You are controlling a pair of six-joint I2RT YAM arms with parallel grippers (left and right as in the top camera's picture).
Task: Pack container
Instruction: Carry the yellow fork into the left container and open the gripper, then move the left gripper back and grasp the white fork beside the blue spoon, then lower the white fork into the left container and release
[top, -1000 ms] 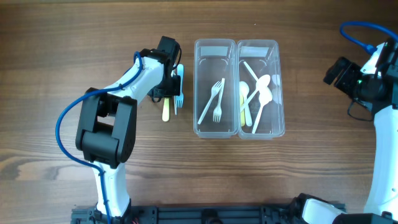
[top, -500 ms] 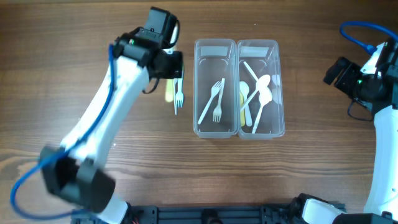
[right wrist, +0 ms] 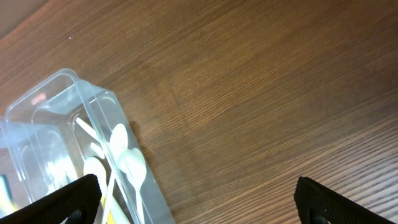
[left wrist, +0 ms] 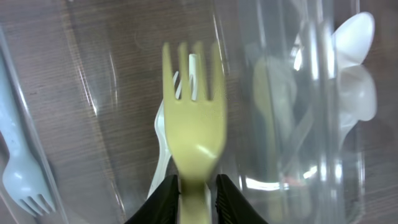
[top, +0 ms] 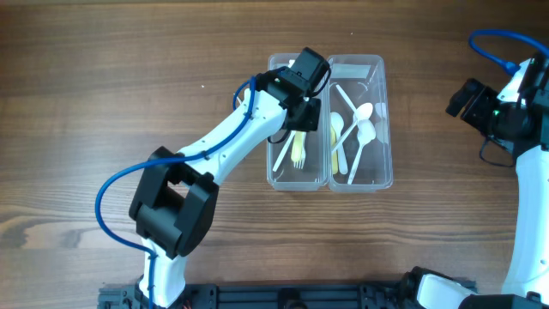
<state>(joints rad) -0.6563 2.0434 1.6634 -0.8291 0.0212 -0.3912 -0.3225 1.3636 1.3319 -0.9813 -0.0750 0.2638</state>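
Yellow fork [left wrist: 194,134] hung clamped in my left end effector [left wrist: 196,186] above the centre container [top: 273,120]; white forks [top: 281,157] and spoons [top: 364,112] lay packed, so releasing it seemed the next step.

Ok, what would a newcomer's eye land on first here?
The yellow fork, big in the left wrist view, its handle held in the left end effector, tines over the left bin where white forks lie. Then the pile of white spoons in the right bin, seen from overhead.
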